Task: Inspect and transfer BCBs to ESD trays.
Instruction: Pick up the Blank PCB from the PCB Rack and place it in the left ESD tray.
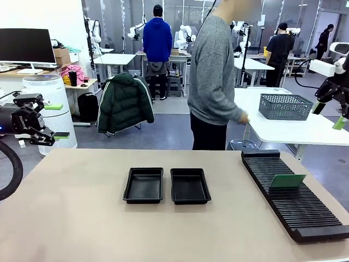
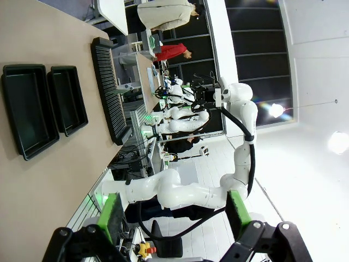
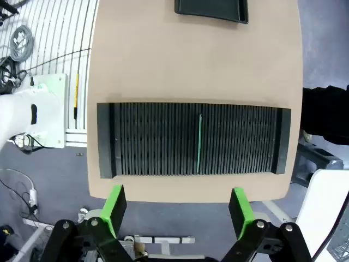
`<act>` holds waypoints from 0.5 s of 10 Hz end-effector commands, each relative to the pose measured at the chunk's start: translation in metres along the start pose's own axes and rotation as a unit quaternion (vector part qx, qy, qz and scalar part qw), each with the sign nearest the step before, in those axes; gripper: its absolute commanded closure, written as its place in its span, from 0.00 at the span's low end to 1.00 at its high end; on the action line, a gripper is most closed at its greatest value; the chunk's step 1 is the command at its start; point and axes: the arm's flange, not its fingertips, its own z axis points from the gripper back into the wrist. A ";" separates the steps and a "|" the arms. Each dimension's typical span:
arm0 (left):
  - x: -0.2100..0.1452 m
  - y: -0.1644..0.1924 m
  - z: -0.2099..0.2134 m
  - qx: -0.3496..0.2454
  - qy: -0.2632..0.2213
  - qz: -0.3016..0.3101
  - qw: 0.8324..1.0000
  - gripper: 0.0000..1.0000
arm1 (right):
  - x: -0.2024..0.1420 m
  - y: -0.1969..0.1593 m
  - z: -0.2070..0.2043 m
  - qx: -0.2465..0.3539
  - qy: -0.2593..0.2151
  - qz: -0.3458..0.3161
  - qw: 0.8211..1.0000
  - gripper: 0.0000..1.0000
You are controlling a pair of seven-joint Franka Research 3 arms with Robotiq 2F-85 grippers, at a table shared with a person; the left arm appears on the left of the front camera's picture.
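A smooth beige table (image 1: 82,218) carries a long black ribbed rack (image 1: 313,210) at its right, with one thin green BCB (image 1: 287,180) standing upright in a slot. Mid-table, two shallow glossy black ESD trays (image 1: 144,185) sit side by side, bare inside. The left gripper (image 1: 57,120) and the right gripper (image 1: 329,115) hover with jaws apart, holding nothing. The left gripper's white lettering is too small to read.

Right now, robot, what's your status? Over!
Left gripper open, empty. Right gripper open, empty, facing the rack. One BCB upright in rack; both ESD trays empty. Person stands beyond far edge.
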 end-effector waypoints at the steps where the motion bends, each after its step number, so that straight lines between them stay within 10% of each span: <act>1: 0.000 0.000 0.001 -0.001 -0.001 0.000 1.000 0.00 | -0.013 0.005 -0.015 -0.014 0.033 0.013 0.999 0.00; 5: 0.000 0.000 0.001 -0.001 -0.001 0.000 1.000 0.00 | -0.014 0.000 -0.012 -0.007 0.039 0.006 0.999 0.00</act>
